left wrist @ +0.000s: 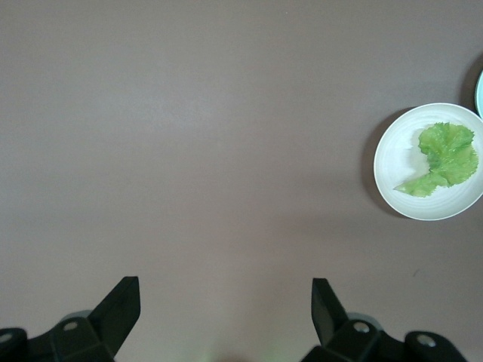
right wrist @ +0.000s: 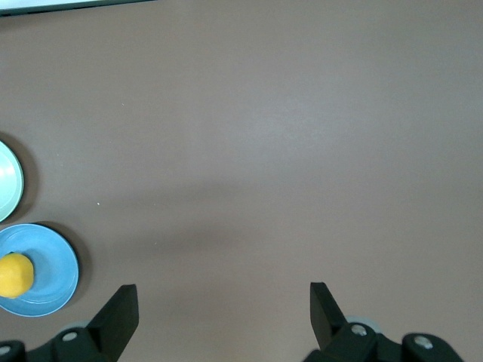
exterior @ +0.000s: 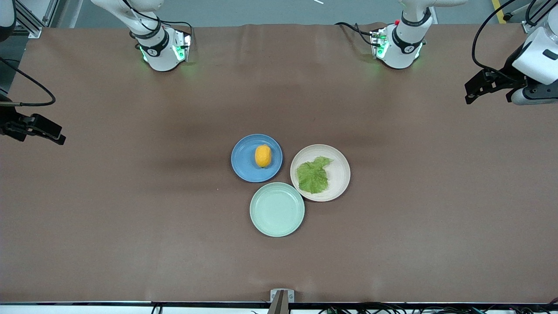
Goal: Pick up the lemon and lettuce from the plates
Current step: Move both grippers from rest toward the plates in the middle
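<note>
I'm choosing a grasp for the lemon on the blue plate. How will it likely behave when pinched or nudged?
The lemon looks rounded and oval, so a nudge would probably roll it across the shallow blue plate. Its curved skin may slip between narrow fingers. It looks firm, unlikely to sag.

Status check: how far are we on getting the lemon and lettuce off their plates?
Nothing looks done yet. The lemon lies on the blue plate and the lettuce on the beige plate. Nothing is in hand: the left gripper and right gripper hang with jaws open and empty over bare table at their own ends. Both picks are left. The mint green plate holds nothing.
</note>
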